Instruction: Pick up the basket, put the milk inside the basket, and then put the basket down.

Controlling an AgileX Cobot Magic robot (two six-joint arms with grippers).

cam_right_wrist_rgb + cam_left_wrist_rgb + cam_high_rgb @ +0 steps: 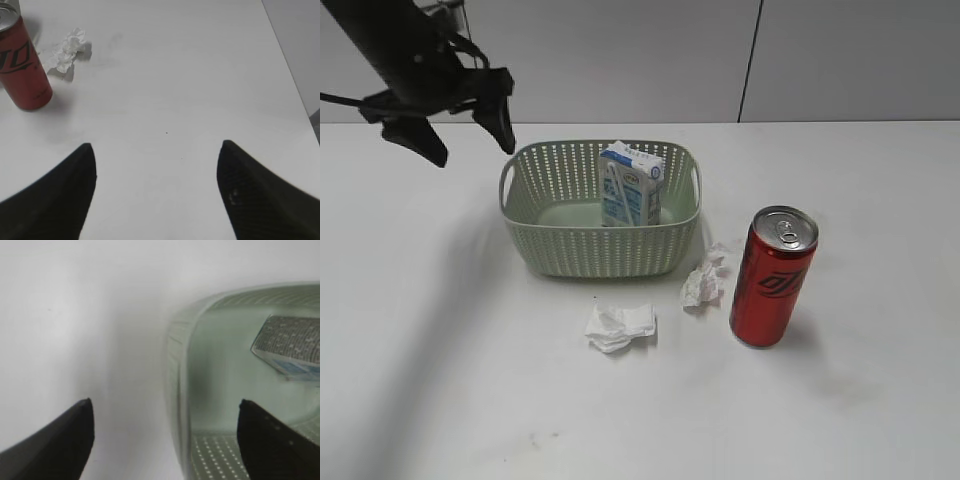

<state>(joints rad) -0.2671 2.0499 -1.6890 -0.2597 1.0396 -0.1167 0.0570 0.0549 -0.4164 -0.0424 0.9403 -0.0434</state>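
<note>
The pale sage-green basket (565,245) stands on the white table. The white-and-blue milk carton (631,186) stands upright inside it, toward the back. My left gripper (470,135) is open and empty, raised above the table just left of the basket's left rim. In the left wrist view its open fingers (165,412) straddle the basket's left wall (180,390), well above it, and the milk's top (292,342) shows at the right. My right gripper (156,150) is open and empty over bare table; it does not show in the exterior view.
A tall red soda can (772,277) stands right of the basket and also shows in the right wrist view (22,62). Crumpled tissues (703,283) lie in front of the basket (618,327) and beside the can. The table's back edge shows at the right of the right wrist view.
</note>
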